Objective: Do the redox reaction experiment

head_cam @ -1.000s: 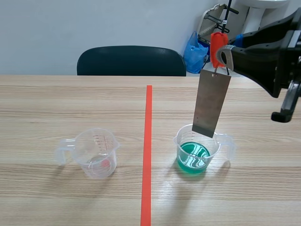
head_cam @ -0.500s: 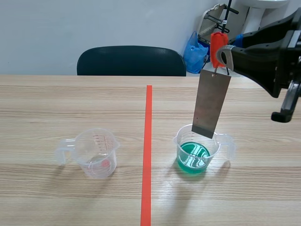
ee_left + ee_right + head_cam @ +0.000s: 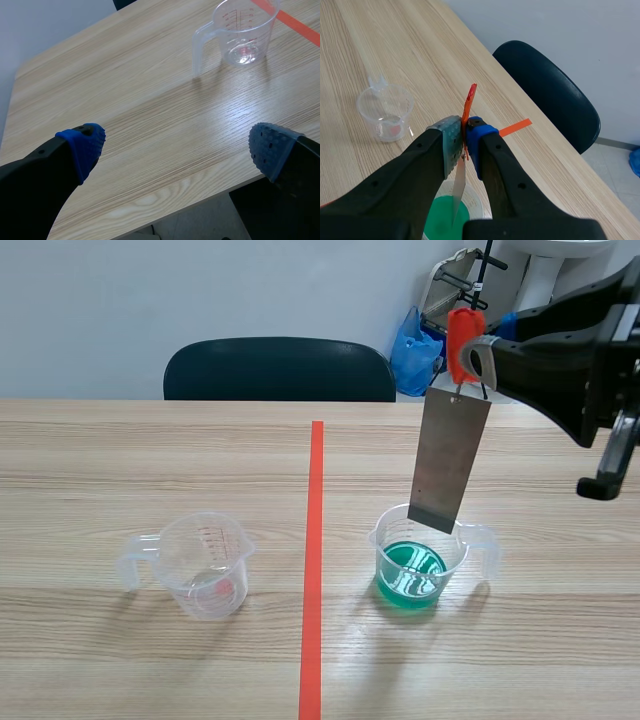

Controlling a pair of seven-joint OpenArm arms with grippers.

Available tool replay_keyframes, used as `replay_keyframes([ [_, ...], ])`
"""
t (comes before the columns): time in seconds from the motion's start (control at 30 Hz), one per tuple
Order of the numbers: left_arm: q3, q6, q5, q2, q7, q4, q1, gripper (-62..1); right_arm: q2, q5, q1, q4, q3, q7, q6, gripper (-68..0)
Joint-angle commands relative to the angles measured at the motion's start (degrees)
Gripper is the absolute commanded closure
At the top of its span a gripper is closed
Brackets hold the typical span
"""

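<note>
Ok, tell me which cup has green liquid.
The right cup, beneath the hanging metal plate; the left cup, across the tape line, looks clear.

Clip [image 3: 458, 335] in right gripper [image 3: 464, 145] was smooth plastic; sheet [image 3: 448, 460] beneath it, matt grey metal; cup [image 3: 458, 552] below, clear plastic.

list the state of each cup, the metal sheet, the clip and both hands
green cup: upright, part filled with green liquid
clear cup: upright, looks nearly empty
metal sheet: hanging upright, lower edge at the green cup's mouth
red clip: carrying the metal sheet by its top
right hand: shut on the red clip
left hand: open, holding nothing
</note>
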Motion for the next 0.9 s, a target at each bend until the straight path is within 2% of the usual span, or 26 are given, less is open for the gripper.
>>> replay_keyframes([
  [0.0, 0.0, -0.1, -0.6, 0.0, -1.0, 0.9, 0.1, -61.5, 0.3, 0.7, 1.0, 0.2, 0.1, 1.3, -0.4, -0.6],
  [0.87, 0.0, -0.1, -0.6, 0.0, -1.0, 0.9, 0.1, -61.5, 0.3, 1.3, 1.0, 0.2, 0.1, 1.3, -0.4, -0.6],
])
